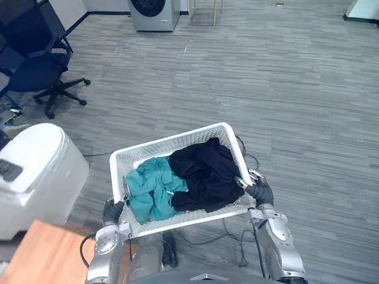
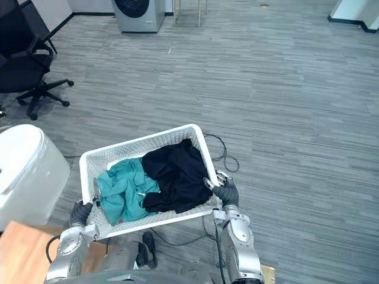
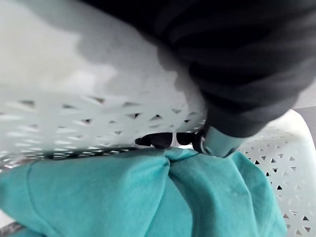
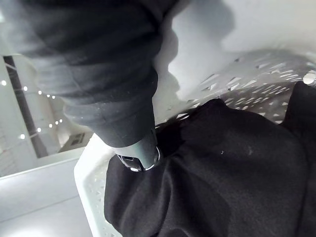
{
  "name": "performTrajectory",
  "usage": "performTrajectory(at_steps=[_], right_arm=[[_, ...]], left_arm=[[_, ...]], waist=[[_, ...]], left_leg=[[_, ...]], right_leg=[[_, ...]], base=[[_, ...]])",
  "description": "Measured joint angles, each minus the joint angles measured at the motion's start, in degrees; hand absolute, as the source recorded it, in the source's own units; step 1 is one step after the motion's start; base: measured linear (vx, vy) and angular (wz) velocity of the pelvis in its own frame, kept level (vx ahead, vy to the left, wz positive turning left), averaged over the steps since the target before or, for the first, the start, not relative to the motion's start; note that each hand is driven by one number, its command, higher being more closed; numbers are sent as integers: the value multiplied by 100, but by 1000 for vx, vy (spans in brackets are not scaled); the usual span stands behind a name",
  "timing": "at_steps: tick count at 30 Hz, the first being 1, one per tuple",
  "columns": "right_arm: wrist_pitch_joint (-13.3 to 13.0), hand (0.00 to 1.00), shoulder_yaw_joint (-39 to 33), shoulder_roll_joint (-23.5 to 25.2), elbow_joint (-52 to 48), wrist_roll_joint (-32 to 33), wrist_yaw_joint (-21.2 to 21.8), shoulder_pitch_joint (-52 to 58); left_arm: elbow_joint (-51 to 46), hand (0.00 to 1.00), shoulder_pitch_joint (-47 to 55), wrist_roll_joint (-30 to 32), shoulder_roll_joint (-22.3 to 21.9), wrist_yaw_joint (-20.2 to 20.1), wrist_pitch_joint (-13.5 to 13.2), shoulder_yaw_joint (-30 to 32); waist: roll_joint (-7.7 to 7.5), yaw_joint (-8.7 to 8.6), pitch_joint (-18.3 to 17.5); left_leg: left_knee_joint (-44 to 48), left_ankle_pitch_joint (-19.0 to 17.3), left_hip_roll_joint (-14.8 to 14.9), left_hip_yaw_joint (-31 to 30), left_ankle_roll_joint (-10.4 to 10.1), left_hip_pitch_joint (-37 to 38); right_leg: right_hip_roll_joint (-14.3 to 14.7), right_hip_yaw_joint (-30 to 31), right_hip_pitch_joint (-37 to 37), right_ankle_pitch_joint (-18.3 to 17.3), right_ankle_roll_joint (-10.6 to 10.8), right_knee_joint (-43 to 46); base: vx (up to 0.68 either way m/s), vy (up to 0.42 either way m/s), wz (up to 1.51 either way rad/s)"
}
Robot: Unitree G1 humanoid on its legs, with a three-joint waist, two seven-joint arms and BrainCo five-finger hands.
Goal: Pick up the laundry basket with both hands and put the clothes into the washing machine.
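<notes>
The white perforated plastic laundry basket (image 1: 172, 142) is held up off the grey plank floor (image 1: 284, 89), gripped by a short end on either side. The left hand (image 1: 111, 211) clamps the left end: in the left wrist view its thumb (image 3: 217, 143) hooks over the rim and dark fingertips (image 3: 158, 140) curl in against the wall. The right hand (image 1: 259, 192) grips the right end, and its thumb (image 4: 140, 153) bends over the rim into the cloth. Its other fingers are hidden, probably under the rim.

Inside the basket, a crumpled teal garment (image 1: 151, 189) lies at the left end and a crumpled black garment (image 1: 204, 171) fills the right end. The two touch in the middle.

The silver front-loading washing machine (image 1: 153, 13) stands at the far edge of the floor, well apart from the basket. A black wheeled office chair (image 1: 35, 65) stands at the far left. A white rounded appliance (image 1: 35, 171) sits near the basket's left end, with a light wooden surface (image 1: 41, 254) just beside it.
</notes>
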Motion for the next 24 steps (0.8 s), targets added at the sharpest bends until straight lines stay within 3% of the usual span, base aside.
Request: performTrajectory(at_steps=[1,2,3,4,5,6,8,10,11,12,13,14,15,17,18,19,21,22,23,24], right_arm=[[1,100,-2,64,41,-66,0,-2],[0,100,-5,102,45,-98,10,-4],[-1,100,-8,184,45,-127,12,1],[-3,100,-19,272,-4,-147,4,57],[-15,100,-48,316,-45,-144,4,115],[-16,100,-252,529,-360,-124,-26,397],[-27,100,-422,619,-618,-105,-44,591],[-135,100,-466,619,-1066,-47,-117,873],[-159,100,-487,618,-1144,-39,-135,918],[-199,100,-547,578,-1179,-36,-149,951],[-224,100,-632,554,-1163,40,-156,967],[-223,100,-673,520,-1155,154,-161,1025],[-221,100,-671,484,-1156,179,-160,1034],[-212,100,-616,428,-1296,303,-158,1143],[-212,100,-584,424,-1358,304,-153,1198],[-213,100,-475,393,-1384,303,-132,1195],[-207,100,-349,273,-1379,300,-145,1131],[-175,100,-330,216,-1379,300,-152,1104],[-102,100,-324,151,-1381,297,-154,1061],[-98,100,-315,126,-1383,291,-155,1053]], left_arm=[[1,100,-12,1,56,32,1,-5],[6,100,-11,1,90,35,1,-9],[23,100,-16,1,160,35,1,-29],[23,100,-51,1,239,38,0,-48],[23,100,-104,1,292,38,1,-81],[8,100,-334,4,397,38,2,-302],[3,100,-456,6,383,37,3,-448],[-81,100,-640,23,356,20,3,-548],[-71,100,-689,33,313,20,4,-562],[-71,100,-693,80,224,17,4,-585],[-68,100,-713,143,126,16,4,-644],[-28,100,-798,161,101,17,4,-681],[6,100,-825,163,91,16,6,-684],[-21,100,-676,150,32,-13,10,-661],[-39,100,-606,144,6,-22,1,-635],[-108,100,-432,134,-32,-42,-14,-531],[-168,100,-323,121,-64,-53,-29,-428],[-200,100,-288,119,-78,-57,-29,-410],[-243,100,-158,115,-142,-75,-30,-375],[-256,100,-96,112,-179,-88,-31,-348]], waist=[[-21,-35,70],[-15,-41,106],[18,-85,154],[34,-108,176],[20,-129,191],[-44,-268,270],[-66,-309,273],[-87,-306,213],[-105,-372,194],[-6,-466,107],[178,-554,23],[203,-619,23],[213,-627,28],[275,-561,72],[308,-512,86],[348,-385,114],[366,-98,135],[376,17,147],[360,130,167],[371,161,168]], left_leg=[[-217,-85,-146,0,36,427],[-359,-122,-192,-17,32,653],[-660,-169,-205,-46,13,1043],[-960,-207,-183,-85,-5,1386],[-1069,-227,-184,-136,-15,1543],[-1201,-432,-198,-432,-73,1882],[-1246,-643,-195,-540,-97,2097],[-1258,-1067,-234,-659,-246,2370],[-1263,-1173,-215,-745,-292,2487],[-1295,-1305,-92,-860,-427,2633],[-1096,-1347,96,-925,-581,2748],[-237,-1337,236,-932,-721,2471],[307,-1232,299,-972,-841,2286],[2963,111,737,-1152,-971,1576],[3546,244,856,-1180,-980,1471],[4454,228,1062,-1190,-957,1214],[4848,-24,1335,-939,-837,639],[4646,-186,1449,-753,-771,315],[3882,-482,1550,-546,-706,-105],[3404,-575,1535,-491,-715,-207]], right_leg=[[123,-126,-372,205,-81,1022],[194,-249,-553,152,-173,1381],[369,-617,-956,-28,-495,1810],[600,-936,-1388,-158,-622,1827],[700,-1087,-1575,-180,-597,1705],[769,-1631,-1873,-187,-581,755],[735,-2063,-1967,-60,-715,-312],[688,-2631,-1941,616,-1148,-2418],[685,-2662,-1926,874,-1283,-2360],[760,-2744,-1879,1081,-1436,-2213],[797,-2997,-1809,1020,-1615,-2018],[725,-3152,-1756,788,-1825,-1761],[728,-3169,-1673,708,-1904,-1727],[887,-3139,-828,349,-1977,-1995],[974,-3096,-567,287,-1995,-2133],[1129,-2843,-106,198,-1973,-2439],[1171,-2486,324,130,-1934,-2800],[1137,-2346,486,91,-1949,-2933],[1077,-2184,784,-27,-1967,-3115],[1038,-2142,914,-94,-1987,-3186]], base=[[446,237,-12],[486,243,-18],[368,160,-22],[349,138,-15],[408,87,41],[346,31,65],[352,16,45],[486,8,18],[610,-44,41],[719,-85,59],[863,-131,71],[722,-137,59],[688,-164,43],[711,-167,21],[656,-123,-20],[568,-58,-65],[495,-4,-72],[423,42,-60],[508,79,-55],[436,93,-55]])
